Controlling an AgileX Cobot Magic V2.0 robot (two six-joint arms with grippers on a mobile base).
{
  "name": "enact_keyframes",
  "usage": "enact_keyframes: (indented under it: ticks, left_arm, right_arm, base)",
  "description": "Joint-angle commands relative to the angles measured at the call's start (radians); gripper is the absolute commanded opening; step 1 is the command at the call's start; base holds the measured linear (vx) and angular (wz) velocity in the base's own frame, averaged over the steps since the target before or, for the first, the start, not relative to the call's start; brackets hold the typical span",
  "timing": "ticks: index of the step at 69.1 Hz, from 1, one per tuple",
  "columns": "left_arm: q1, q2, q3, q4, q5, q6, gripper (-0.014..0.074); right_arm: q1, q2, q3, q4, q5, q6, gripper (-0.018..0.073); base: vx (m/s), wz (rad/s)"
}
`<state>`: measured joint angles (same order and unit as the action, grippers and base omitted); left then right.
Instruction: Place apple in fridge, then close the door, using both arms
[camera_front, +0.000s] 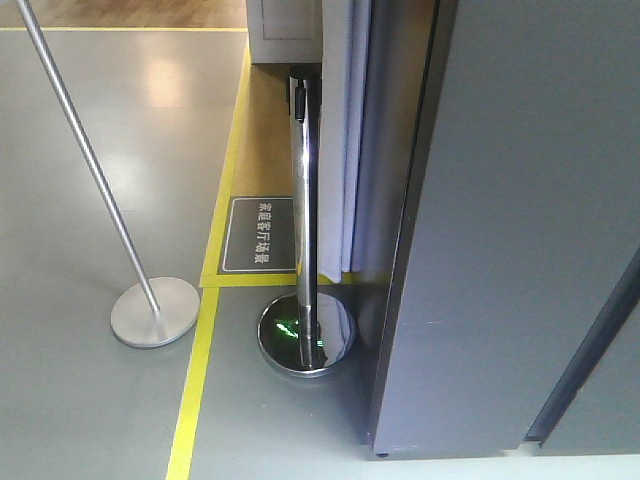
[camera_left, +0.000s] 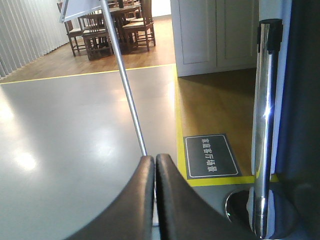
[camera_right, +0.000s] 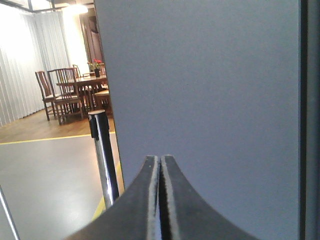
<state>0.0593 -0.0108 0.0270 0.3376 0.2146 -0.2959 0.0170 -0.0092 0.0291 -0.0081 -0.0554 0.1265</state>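
The fridge (camera_front: 500, 230) is showing only its dark grey outside, and no white interior is showing, so the door (camera_right: 210, 85) is looking shut. The apple is not appearing in any view; presumably it is sitting inside.

The left tool (camera_left: 155, 165) is hanging with its fingers pressed together and holding nothing, off to the side of the fridge near the chrome stanchion post (camera_front: 305, 210), facing the open floor (camera_front: 110, 180). The right tool (camera_right: 160, 165) is likewise pinched together and empty, pointing straight at the fridge's flat grey panel, which suits pushing rather than gripping.
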Motion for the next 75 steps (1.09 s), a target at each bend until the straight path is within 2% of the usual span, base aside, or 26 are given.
enact_keyframes:
  ticks: [1, 75]
  left_arm:
    - [-0.003, -0.017, 0.015, -0.004, -0.064, -0.006, -0.0008]
    - [-0.003, -0.017, 0.015, -0.004, -0.064, -0.006, -0.0008]
  right_arm:
    - [-0.007, -0.005, 0.010, -0.010, -0.084, -0.011, -0.0002]
    - [-0.007, -0.005, 0.009, -0.010, -0.084, -0.011, -0.0002]
  base:
    - [0.00, 0.00]
    - [0.00, 0.00]
